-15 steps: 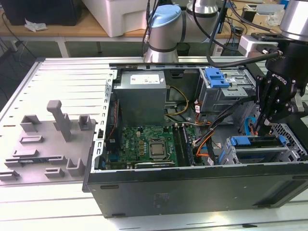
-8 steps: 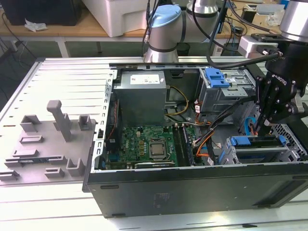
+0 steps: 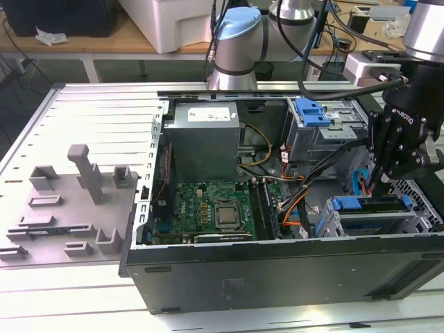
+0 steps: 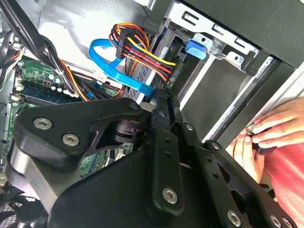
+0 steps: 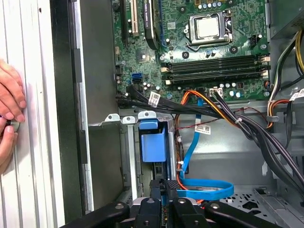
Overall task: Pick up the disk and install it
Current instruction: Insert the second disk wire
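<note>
The disk [image 3: 378, 206] sits in the lower drive cage [image 3: 409, 222] at the exterior view's lower right, lying flat with its blue carrier end [image 3: 347, 203] turned toward the motherboard [image 3: 208, 208]. In the first wrist view that blue end [image 5: 153, 142] shows in the lower middle of the frame, tucked between the cage's metal tabs. In the second wrist view it appears as a small blue piece [image 4: 197, 47] in the upper right.

The gripper [image 3: 372, 186] hangs just above the disk. Its fingers are drawn together at the tips with nothing seen held between them, and I cannot tell if the tips touch the disk. In both wrist views the gripper [image 4: 164, 102] [image 5: 164, 187] points down at the cage end away from the blue piece.

A flat blue cable [image 5: 204, 190] loops just beside the fingertips. In the second wrist view it [image 4: 118, 71] runs under a bundle of coloured wires [image 4: 142, 45] plugged in close to the tips.

Further out, the grey power supply [image 3: 205, 132] fills the upper left of the open computer case [image 3: 277, 270], and a second cage with a blue tab [image 3: 312, 111] stands to the upper right. A person's hand [image 5: 9, 109] rests on the ribbed table [image 5: 38, 166] outside the case wall, at the left edge of the first wrist view. The same hand [image 4: 270, 130] is at the right edge of the second wrist view, its fingers around something small and grey.
</note>
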Controlling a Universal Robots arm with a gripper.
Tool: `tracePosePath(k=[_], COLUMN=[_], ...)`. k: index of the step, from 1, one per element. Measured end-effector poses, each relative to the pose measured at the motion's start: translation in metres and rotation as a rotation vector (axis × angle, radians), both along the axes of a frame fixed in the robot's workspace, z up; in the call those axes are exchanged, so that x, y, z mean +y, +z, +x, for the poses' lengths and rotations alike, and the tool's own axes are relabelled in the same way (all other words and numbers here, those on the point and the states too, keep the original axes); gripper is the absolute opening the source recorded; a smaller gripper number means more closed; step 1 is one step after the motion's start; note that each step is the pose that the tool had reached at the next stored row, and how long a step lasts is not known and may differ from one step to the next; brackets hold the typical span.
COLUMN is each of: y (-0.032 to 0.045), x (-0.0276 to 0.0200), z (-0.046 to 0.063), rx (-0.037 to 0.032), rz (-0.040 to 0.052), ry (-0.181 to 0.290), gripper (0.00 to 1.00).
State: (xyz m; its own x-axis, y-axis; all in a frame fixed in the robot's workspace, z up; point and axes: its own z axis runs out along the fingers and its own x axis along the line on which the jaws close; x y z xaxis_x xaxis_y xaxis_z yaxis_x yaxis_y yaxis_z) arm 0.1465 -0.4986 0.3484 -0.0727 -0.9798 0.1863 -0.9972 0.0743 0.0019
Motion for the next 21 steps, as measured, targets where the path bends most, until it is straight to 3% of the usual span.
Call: tracePosePath(k=[21], y=[-0.0052], x=[-0.0001], z=[0.0], rx=[0.0], rz=[0.0062], ry=[0.015], gripper=[0.16])
